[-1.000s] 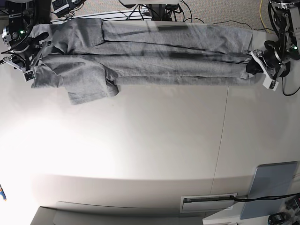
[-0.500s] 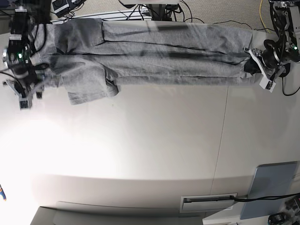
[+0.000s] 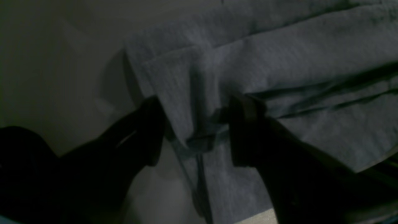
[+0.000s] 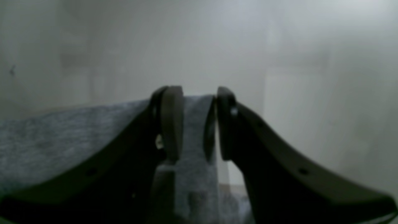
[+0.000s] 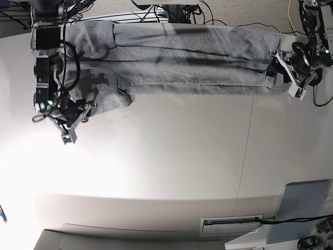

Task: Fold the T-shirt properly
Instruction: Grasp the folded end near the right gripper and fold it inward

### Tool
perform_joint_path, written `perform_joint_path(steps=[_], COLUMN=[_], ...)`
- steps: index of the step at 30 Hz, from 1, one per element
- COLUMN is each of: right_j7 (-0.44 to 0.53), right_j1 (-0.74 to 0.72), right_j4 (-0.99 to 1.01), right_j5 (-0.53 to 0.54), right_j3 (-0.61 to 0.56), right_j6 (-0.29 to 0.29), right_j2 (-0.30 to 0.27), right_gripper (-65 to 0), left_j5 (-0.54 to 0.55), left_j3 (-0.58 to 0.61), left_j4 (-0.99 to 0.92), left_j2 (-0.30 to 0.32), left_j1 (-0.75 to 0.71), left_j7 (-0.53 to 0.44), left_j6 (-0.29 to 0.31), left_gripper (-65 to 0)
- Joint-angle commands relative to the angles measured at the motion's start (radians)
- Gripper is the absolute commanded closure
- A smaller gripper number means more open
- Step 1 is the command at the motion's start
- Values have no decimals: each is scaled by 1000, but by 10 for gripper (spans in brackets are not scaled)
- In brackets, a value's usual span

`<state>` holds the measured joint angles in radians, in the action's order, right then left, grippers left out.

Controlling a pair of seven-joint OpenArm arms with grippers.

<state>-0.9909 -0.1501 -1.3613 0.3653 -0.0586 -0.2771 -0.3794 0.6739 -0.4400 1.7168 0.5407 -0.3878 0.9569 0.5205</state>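
Note:
The heather-grey T-shirt (image 5: 197, 62) lies in a long folded band along the table's far edge. My left gripper (image 5: 283, 73) stands at its right end. In the left wrist view the left gripper (image 3: 199, 133) is open, its jaws apart on either side of a bunched hem of the T-shirt (image 3: 295, 62). My right gripper (image 5: 77, 122) is at the sleeve end on the left. In the right wrist view the right gripper (image 4: 196, 124) is part open over the edge of the T-shirt (image 4: 62, 140).
A flat grey-blue pad (image 5: 304, 208) lies at the near right corner, with a white slotted fixture (image 5: 231, 224) beside it. Cables (image 5: 218, 13) run behind the far edge. The white table (image 5: 171, 166) has a seam right of centre.
My left gripper has opened and let go of the hem. My right arm has swung from the shirt's far left end toward the near side, over the sleeve, its jaws still part open.

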Motion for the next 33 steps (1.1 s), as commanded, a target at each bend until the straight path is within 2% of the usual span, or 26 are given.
perform_joint_path(steps=[1,5,6,9,10,13,18,23,28,33], right_j7=[-10,-50,-63,-77,-72,-43,-26,-24,-31,-85], right_j1=[-13,-13,-13,-13,-13,-1,124,315,505,658], right_j4=[2,2,2,0,-3,-67,-372,-689,-914,-995], right_j5=[-11,-10,-11,-25,-36,-94,-184,-187,-186,-124], right_j3=[-8,-27,-27,-27,-27,-27,-27,-27,-27,-27], right_j6=[5,5,4,4,4,3,4,4,3,-57], right_j2=[-11,-11,-11,-12,-13,-14,-14,-14,-14,-14], right_gripper=[-189,-180,-154,-10,0,0,0,0,0,0], left_j5=[11,11,11,11,11,11,11,11,11,11], left_j3=[-8,-8,-8,-8,-8,-8,-8,-8,-8,-8], left_j4=[14,14,14,14,14,14,14,14,14,14], left_j2=[19,19,19,19,19,19,19,19,19,19], left_j1=[3,3,3,3,3,3,3,3,3,3], left_j7=[-14,-14,-14,-15,-15,-15,-15,-15,-15,-15], left_j6=[-3,-3,-3,-4,-3,-3,-3,-3,-3,-3], left_gripper=[-335,-335,-335,-335,-335,-335,-335,-335,-335,-335])
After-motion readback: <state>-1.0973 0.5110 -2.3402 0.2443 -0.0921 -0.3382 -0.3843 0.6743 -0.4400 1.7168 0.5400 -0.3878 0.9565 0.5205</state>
